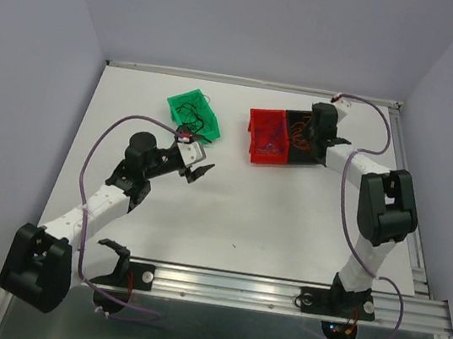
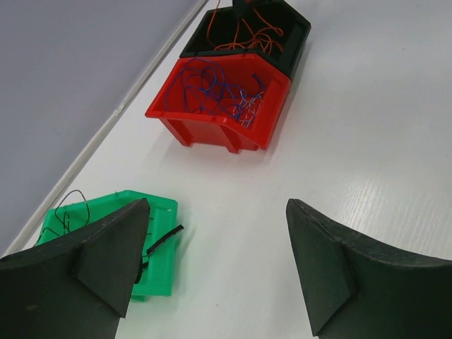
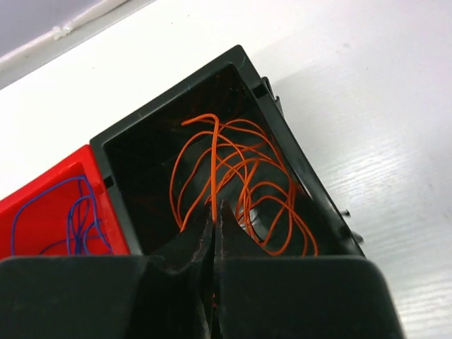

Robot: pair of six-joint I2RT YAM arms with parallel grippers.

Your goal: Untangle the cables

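Observation:
The cables lie sorted by colour in three bins. Thin orange wires (image 3: 240, 169) coil in the black bin (image 3: 162, 95). My right gripper (image 3: 215, 208) reaches down into that bin and is shut on one orange strand that rises straight up from its tips. Blue-purple wires (image 2: 212, 92) fill the red bin (image 2: 226, 134) beside it. Black wires (image 2: 70, 205) lie in the green bin (image 2: 106, 206). My left gripper (image 2: 217, 212) hangs open over bare table just in front of the green bin, with nothing between its fingers.
The red bin (image 1: 267, 137) and black bin (image 1: 304, 138) stand side by side at the back right. The green bin (image 1: 192, 112) sits tilted at the back centre-left. A raised rail runs along the table's far edge and right side.

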